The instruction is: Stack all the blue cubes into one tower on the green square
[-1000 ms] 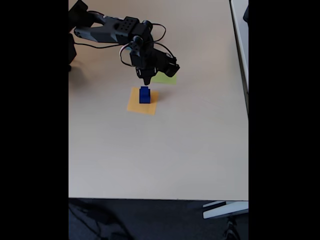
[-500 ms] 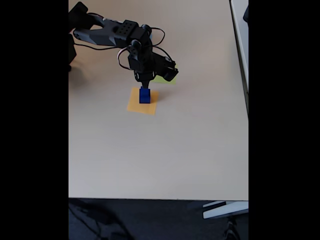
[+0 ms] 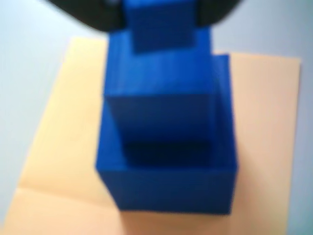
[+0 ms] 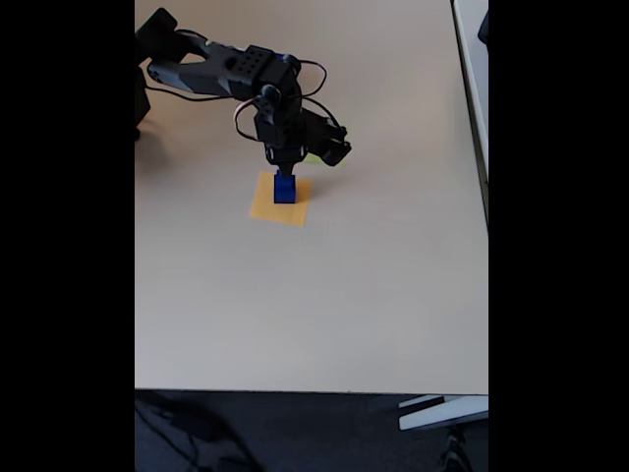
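Observation:
In the wrist view a stepped tower (image 3: 166, 147) of blue cubes stands on an orange-yellow paper square (image 3: 63, 147), a wide cube below and a narrower one on it. At the top edge my gripper (image 3: 157, 19) is shut on a small blue cube (image 3: 159, 29), its dark jaws on either side; the cube sits at the tower's top, and whether it touches is unclear. In the fixed view the gripper (image 4: 284, 171) points straight down onto the tower (image 4: 285, 190). The green square is almost wholly hidden behind the arm's wrist.
The orange-yellow square (image 4: 267, 209) lies near the middle of the beige table (image 4: 314, 295). The arm (image 4: 221, 64) reaches in from the top left. The table's right edge (image 4: 486, 197) and front edge bound wide open tabletop.
The gripper has barely moved and is still shut at the top of the tower. The wrist has shifted slightly down in the fixed view and now covers the green square.

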